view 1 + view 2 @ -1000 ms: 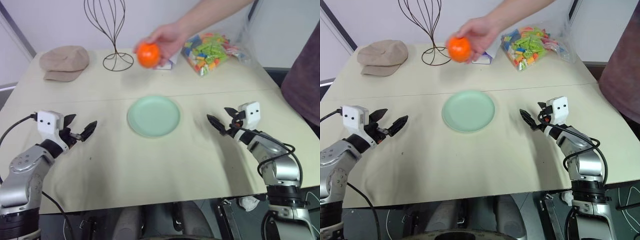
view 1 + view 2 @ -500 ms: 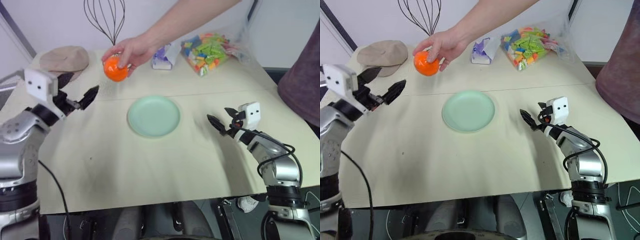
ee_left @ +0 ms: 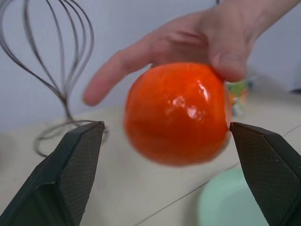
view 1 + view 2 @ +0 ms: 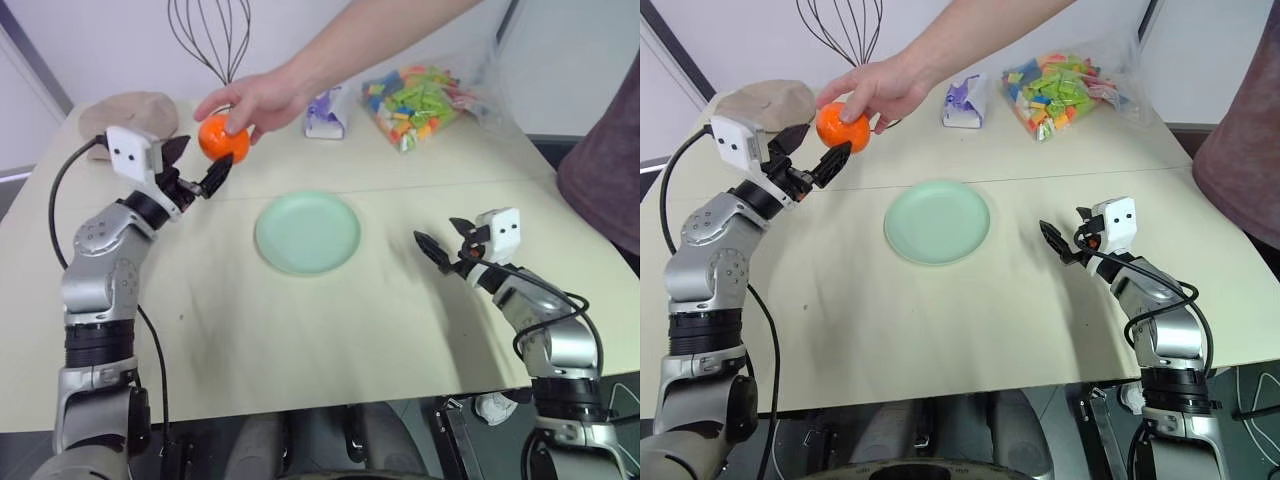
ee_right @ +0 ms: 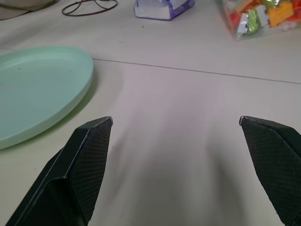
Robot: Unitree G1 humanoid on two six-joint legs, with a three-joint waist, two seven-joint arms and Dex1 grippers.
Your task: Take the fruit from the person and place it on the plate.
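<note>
One plate [image 4: 307,232], one cap [image 4: 128,107], one wire stand [image 4: 212,40], one bag of coloured blocks [image 4: 417,102] and one small purple-and-white packet [image 4: 325,113] lie or stand on the table [image 4: 300,330]; two grippers and one person's hand [image 4: 255,100] holding one fruit work above it.

The stand is cut off at the top of the head views, so only its loops show (its base is behind the hand). The cap is partly hidden by the left arm. The person's forearm runs out of the picture at the top, and a dark maroon sleeve [image 4: 605,170] is cut by the right edge. In the left wrist view the fruit is a little blurred.

The fruit is in the person's hand, held from above by the fingertips, over the far left part of the table, beyond the plate and apart from it. The left gripper [image 4: 196,168] is raised off the table and points at the fruit, its jaws spread wide with one finger on each side of it; in the left wrist view a gap shows on the one side, and on the other the fingertip [image 3: 263,155] looks just beside the skin, contact unclear. The right gripper [image 4: 448,240] hovers low over the table to the right of the plate, pointing toward it, jaws wide and empty.
</note>
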